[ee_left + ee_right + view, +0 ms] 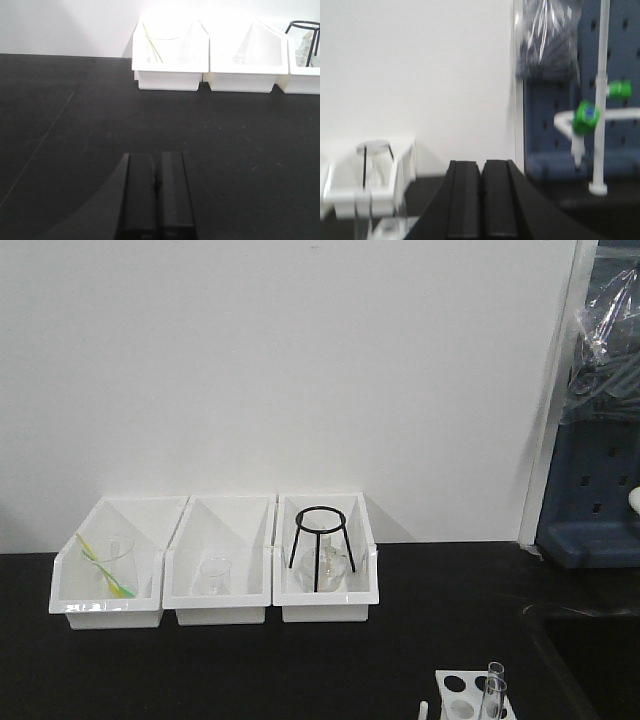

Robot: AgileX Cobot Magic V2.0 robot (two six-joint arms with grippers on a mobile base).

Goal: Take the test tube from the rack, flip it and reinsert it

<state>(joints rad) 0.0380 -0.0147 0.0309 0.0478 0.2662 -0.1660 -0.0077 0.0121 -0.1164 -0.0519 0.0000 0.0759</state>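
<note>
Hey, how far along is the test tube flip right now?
Nothing looks done: the test tube stands in the rack, mouth up it seems. Nothing is in hand: the left gripper and right gripper are shut, empty. Lifting, flipping and reinserting remain.

The test tube (494,690) stands in the rack (468,692), before and right of three bins (220,616).
</note>
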